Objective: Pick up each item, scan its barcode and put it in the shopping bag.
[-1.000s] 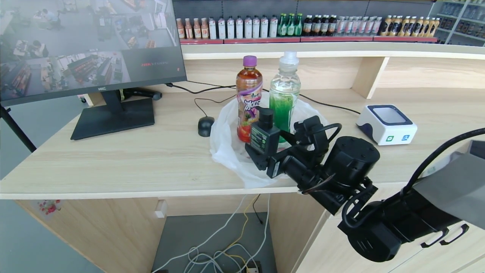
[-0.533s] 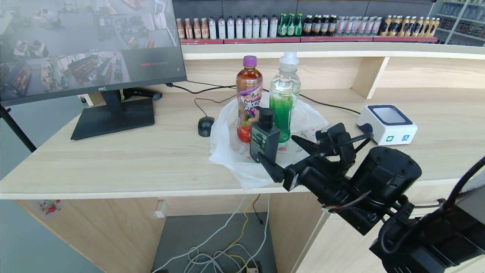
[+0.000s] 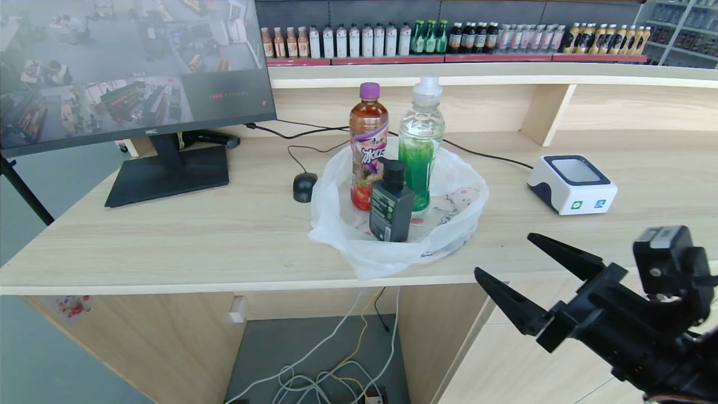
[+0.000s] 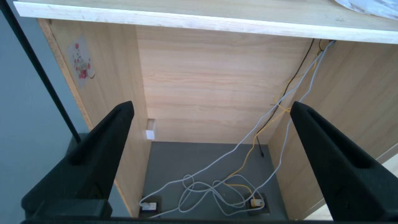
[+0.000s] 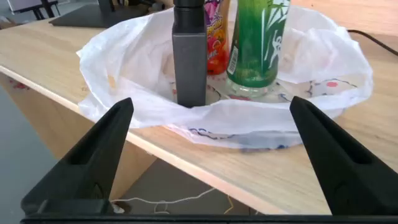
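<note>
A dark bottle (image 3: 391, 202) stands upright, cap up, long axis vertical, inside the white shopping bag (image 3: 345, 238) on the worktop (image 3: 168, 235). It is straight ahead of the right end effector (image 3: 503, 253), whose fingers are spread and empty. An orange bottle (image 3: 368, 146) and a green bottle (image 3: 421, 146) stand beyond. The left end effector (image 4: 212, 107) is spread too.

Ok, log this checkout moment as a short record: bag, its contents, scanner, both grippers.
bag: white shopping bag, open, on the counter near its front edge
in bag: dark bottle, purple-capped drink bottle, green bottle, all upright
scanner: white scanner on the counter, right of the bag, nothing on it
right gripper: jaws open, empty, in front of the counter edge, apart from the bag
left gripper: jaws open, empty, above counter level, facing the cables under the desk
</note>
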Tool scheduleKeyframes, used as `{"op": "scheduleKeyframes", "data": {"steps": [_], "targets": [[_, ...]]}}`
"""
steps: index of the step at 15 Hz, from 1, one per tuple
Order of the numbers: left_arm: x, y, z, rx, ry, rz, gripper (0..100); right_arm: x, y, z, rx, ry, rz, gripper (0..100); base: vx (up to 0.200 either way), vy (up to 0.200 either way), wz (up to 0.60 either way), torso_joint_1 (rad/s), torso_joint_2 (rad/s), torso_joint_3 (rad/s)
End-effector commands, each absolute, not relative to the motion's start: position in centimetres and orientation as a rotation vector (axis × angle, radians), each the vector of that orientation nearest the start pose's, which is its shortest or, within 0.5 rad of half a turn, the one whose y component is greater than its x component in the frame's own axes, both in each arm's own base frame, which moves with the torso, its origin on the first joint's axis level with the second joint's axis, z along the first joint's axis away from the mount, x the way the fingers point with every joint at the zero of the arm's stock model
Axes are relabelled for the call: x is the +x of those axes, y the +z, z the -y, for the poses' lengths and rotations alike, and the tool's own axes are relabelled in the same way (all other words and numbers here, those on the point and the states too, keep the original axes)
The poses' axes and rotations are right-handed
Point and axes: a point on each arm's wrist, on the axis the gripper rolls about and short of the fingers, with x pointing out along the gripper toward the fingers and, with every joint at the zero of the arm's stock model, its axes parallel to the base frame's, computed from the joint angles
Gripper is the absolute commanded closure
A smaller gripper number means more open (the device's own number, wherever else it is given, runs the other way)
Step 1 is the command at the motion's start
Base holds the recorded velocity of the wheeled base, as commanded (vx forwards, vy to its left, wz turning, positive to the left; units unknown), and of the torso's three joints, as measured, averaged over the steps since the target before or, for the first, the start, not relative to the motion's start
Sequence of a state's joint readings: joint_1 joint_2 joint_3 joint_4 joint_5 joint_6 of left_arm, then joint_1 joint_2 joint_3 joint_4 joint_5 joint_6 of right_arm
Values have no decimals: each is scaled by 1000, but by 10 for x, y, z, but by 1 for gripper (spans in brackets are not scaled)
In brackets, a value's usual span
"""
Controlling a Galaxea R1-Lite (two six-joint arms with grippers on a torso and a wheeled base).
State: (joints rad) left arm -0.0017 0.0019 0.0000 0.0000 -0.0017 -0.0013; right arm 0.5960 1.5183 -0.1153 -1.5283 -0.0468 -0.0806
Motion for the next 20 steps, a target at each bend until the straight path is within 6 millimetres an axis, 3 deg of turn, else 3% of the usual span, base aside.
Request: {"op": "scheduleKeyframes", "data": {"steps": [1,3,7,12,14,20], "targets": [[-23,76,0,-2,-3,-2,0,121,159,-68,-24,448,180,0,0,0,0,0,0,0],[-23,76,0,-2,-3,-2,0,105,159,-58,-22,426,145,0,0,0,0,0,0,0],[-23,76,0,-2,-3,-2,0,51,142,-27,-61,435,28,0,0,0,0,0,0,0],[-23,76,0,-2,-3,-2,0,-1,96,2,-140,447,-82,0,0,0,0,0,0,0],[-23,76,0,-2,-3,-2,0,-10,87,7,-162,462,-97,0,0,0,0,0,0,0],[-23,76,0,-2,-3,-2,0,-9,85,6,-157,546,-131,0,0,0,0,0,0,0]]}}
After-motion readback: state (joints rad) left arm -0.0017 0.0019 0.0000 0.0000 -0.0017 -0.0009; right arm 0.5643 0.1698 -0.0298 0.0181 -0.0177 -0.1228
